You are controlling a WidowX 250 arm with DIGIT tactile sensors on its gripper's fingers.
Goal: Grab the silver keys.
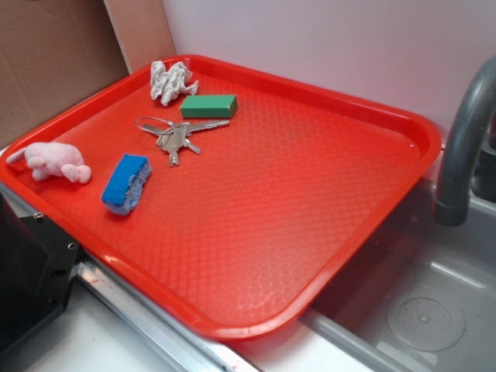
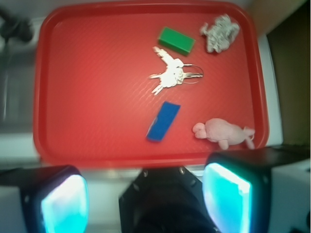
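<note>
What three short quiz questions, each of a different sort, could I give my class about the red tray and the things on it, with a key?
1. True or false: the silver keys lie on the red tray between the green block and the blue sponge.
2. Which item lies nearest the tray's corner by the cardboard? A) the pink plush toy B) the crumpled white cloth C) the blue sponge
3. Fill in: in the wrist view the gripper is ____, with nothing between its fingers.

Key
1. True.
2. B.
3. Open; it stands off the tray's near rim, far from the keys.
</note>
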